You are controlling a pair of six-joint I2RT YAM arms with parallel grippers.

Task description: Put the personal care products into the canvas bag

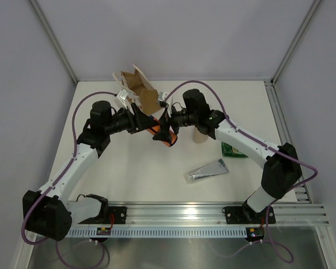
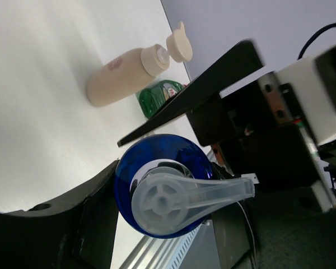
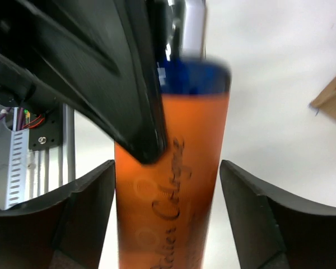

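Left claw (image 2: 165, 190) is clamped on the orange bottle (image 3: 173, 213) at its cap end, holding it off the table (image 1: 129, 174). One black finger presses the bottle's side just below the blue collar (image 2: 157, 151). The bottle is bright orange with dark script lettering down its length, and the left wrist view looks end-on at its clear cap (image 2: 168, 204) with a flip lever. Right claw (image 3: 168, 168) meets it nose to nose with its jaws parted. Its fingers stand on either side of the same bottle, with slivers of white table showing between them and the orange body, so it grips nothing. One finger of that right claw slants across the left wrist view and hides part of what lies beyond. Past that finger the beige pump bottle (image 2: 123, 75) stands upright, and the green squeeze bottle (image 2: 159, 95) peeps out just behind it. From above, the right arm (image 1: 241, 137) covers much of the beige bottle. Nearer the arm bases, and to the right of both claws, the silver-grey tube (image 1: 207, 171) lies flat and apart from the rest. On the opposite side, just beyond the left claw toward the back wall, sits the tan-brown canvas bag (image 1: 139, 89) with its white handles to one side.
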